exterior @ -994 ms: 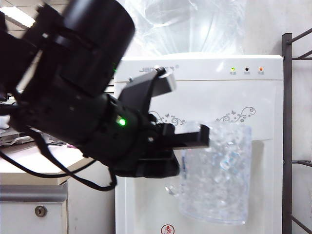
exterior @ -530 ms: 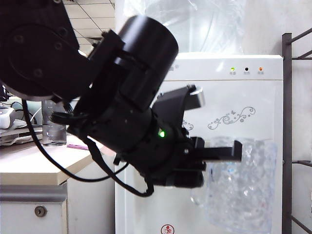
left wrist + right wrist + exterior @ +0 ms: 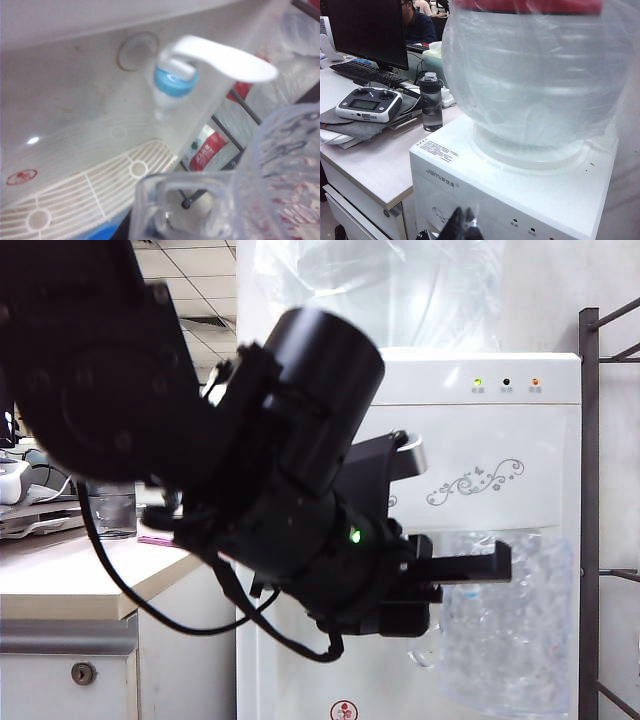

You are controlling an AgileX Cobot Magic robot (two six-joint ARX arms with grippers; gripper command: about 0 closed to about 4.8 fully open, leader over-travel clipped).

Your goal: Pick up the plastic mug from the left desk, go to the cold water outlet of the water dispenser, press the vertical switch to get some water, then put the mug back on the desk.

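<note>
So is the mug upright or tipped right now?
Upright: in the exterior view the plastic mug hangs with its walls vertical, gripped by the handle by the left gripper, jaws shut on it, in front of the water dispenser.

A smoky-grey plastic bottle with a light grey lid (image 3: pixel 431 101) stood upright near a grey handheld remote controller (image 3: pixel 368 104), which lay on a dark pad. Behind them were a black keyboard (image 3: pixel 366 73) and a black monitor (image 3: pixel 369 31).

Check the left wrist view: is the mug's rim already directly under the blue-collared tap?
No. The plastic mug sits off to the side of the cold water outlet, not beneath it.
</note>
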